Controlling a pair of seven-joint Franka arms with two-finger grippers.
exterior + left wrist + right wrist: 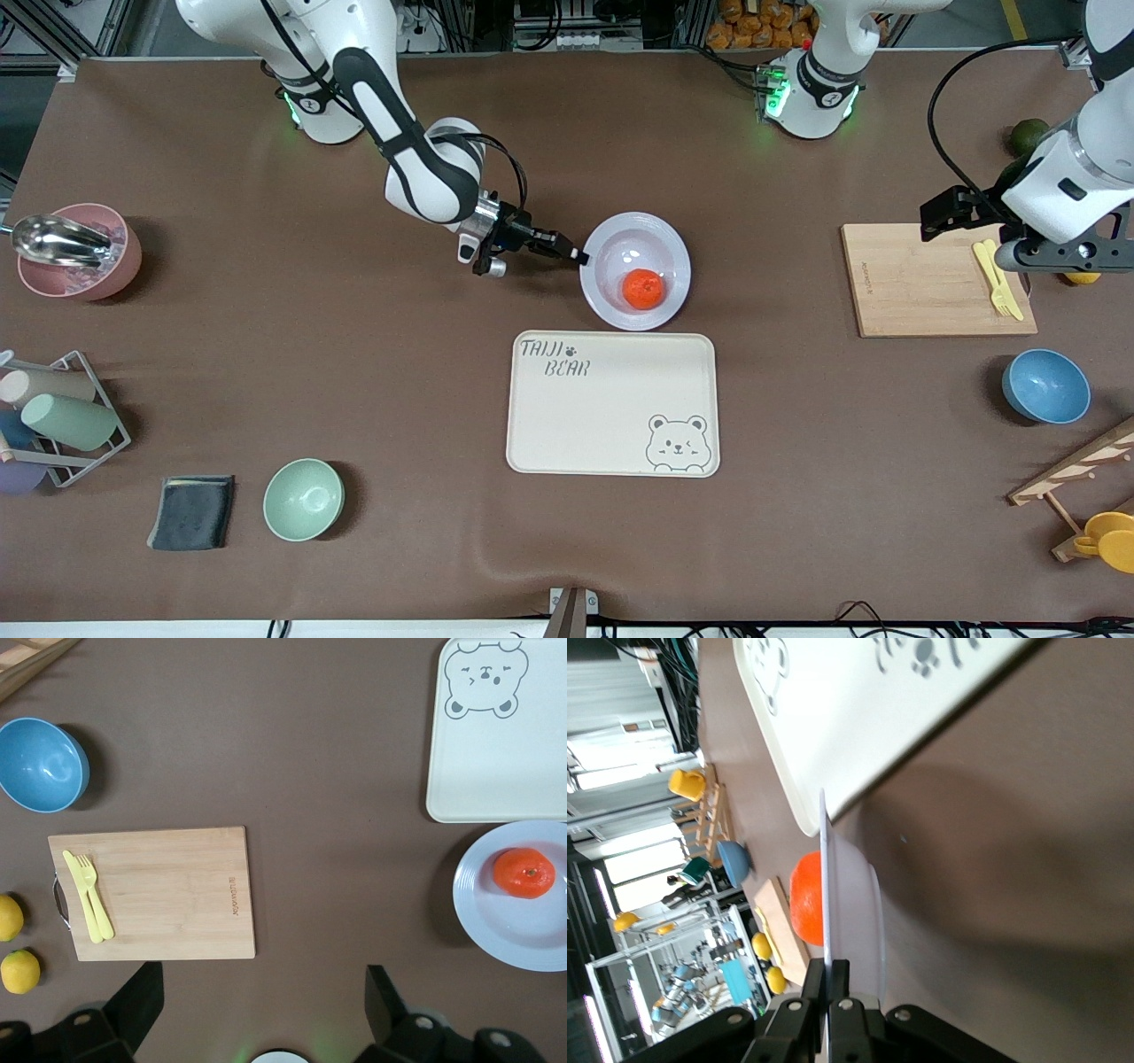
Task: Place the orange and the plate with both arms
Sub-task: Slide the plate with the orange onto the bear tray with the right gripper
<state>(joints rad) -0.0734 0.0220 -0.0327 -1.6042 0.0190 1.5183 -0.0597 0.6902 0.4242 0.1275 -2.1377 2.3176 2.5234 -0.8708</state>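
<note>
Nearest the camera among the task's surroundings lay the cream rectangular bear-print tray (611, 404); just farther from the camera than that tray sat the round pale lavender glossy plate (666, 244), the small red-orange orange (643, 289) in it. The right gripper (579, 257) was clamped on the plate's rim. The left gripper (264, 992) hung over the wooden cutting board (921, 283), jaws apart.
</note>
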